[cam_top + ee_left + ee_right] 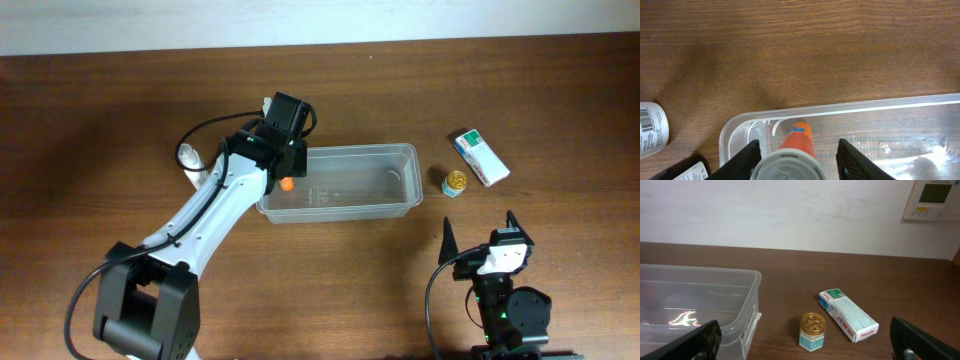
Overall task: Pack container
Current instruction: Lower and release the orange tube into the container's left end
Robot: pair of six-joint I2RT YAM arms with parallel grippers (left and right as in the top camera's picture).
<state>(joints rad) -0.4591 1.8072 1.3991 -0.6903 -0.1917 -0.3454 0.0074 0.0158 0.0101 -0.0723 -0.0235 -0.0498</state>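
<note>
The container (400, 196) is a large clear tub at the table's middle. It also shows in the left wrist view (850, 108) and the right wrist view (751, 296). My left gripper (285, 160) hangs over its left end. An orange bottle with a grey cap (799, 141) stands between the left gripper's spread fingers (799, 162), pointing down into the tub. A gap shows beside its right finger. The bottle shows as an orange spot in the overhead view (287, 184). My right gripper (480, 232) is open and empty near the front right, facing a gold-lidded jar.
A small gold-lidded jar (455, 182) (812, 330) and a white-and-green box (480, 158) (847, 315) lie right of the tub. A white bottle (190, 155) (652, 130) lies left of the tub. A dark labelled object (687, 171) lies near it.
</note>
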